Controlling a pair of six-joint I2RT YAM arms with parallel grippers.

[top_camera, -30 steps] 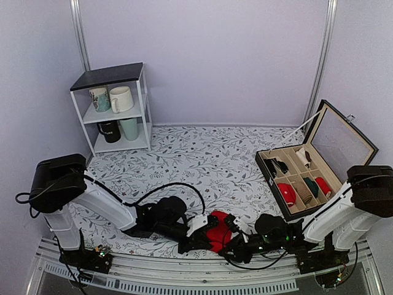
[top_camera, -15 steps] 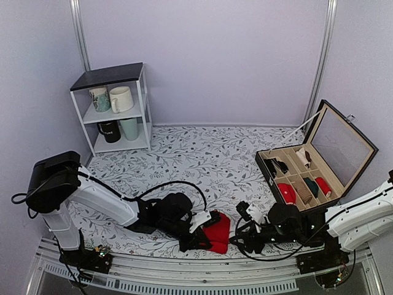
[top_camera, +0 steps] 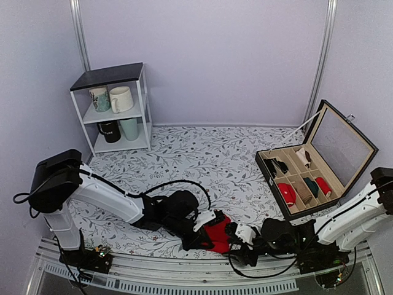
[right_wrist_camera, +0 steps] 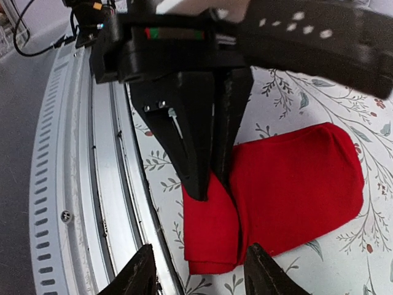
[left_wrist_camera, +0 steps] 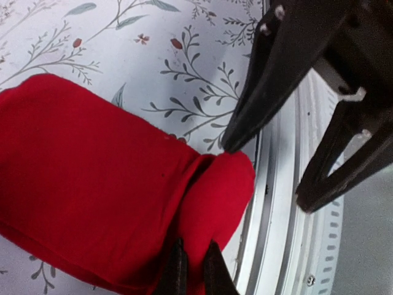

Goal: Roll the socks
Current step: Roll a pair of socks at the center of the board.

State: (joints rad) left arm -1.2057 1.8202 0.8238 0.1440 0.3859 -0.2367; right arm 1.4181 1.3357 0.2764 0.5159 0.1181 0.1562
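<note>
From the overhead view I have the flower-printed desk (top_camera: 202, 153) filling the middle of the frame. The open compartment box (top_camera: 319, 160) sits at the right with rolled bundles in it, and the white shelf rack (top_camera: 116, 107) of mugs is at upper left.

Both arms reach in low toward the bottom centre. The red socks (top_camera: 216, 233) lie there on the desk, right by the metal rail at its near edge.

In the left wrist view the socks (left_wrist_camera: 92, 184) are a broad flat red band with one end turned over into a small fold. The left gripper (left_wrist_camera: 195, 246) is pressed together, pinching that fold.

The right gripper (right_wrist_camera: 199, 258) is spread and holds nothing. It points at the folded end of the socks (right_wrist_camera: 295, 184), just beside the left gripper (right_wrist_camera: 212, 184).

I judge the roll barely started: one turn, most of the length flat. Next I would want the right gripper to pin or take the fold, so the left can let go and turn the bundle further without it springing open or sliding onto the rail.
</note>
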